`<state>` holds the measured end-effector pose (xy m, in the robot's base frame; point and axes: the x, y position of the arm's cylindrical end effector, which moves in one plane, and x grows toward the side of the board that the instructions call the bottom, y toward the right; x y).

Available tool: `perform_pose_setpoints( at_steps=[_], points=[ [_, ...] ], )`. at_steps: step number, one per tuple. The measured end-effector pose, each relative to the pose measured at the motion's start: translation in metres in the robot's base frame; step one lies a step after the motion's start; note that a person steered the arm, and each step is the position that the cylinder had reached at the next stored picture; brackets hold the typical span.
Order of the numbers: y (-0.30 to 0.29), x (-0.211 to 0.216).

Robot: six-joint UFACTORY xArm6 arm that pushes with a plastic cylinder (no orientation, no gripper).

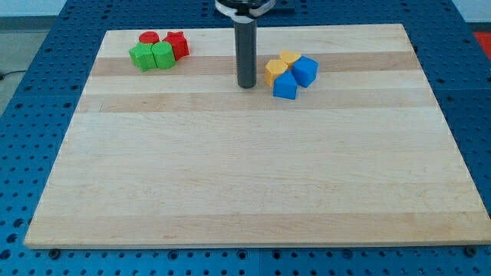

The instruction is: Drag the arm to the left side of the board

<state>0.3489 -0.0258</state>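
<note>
My tip rests on the wooden board near its top edge. There is no pincer, just a plain rod. Just beside it at 3 o'clock sit two yellow blocks and two blue blocks, all touching. Well apart at 10 o'clock, by the top left corner, two green blocks touch two red blocks. Bare wood lies between.

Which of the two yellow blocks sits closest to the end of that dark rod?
The yellow block on the cluster's left edge, beside my tip. The other yellow block lies farther toward the view's top right, above the blue blocks.
</note>
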Motion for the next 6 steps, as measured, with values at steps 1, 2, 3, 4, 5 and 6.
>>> perform_pose_setpoints(
  at_steps=[1,2,3,4,5,6],
  points=[
    [-0.039,0.005],
    [-0.091,0.006],
    [-0.163,0.006],
    [-0.233,0.006],
    [-0.24,0.0],
    [-0.251,-0.021]
  ],
)
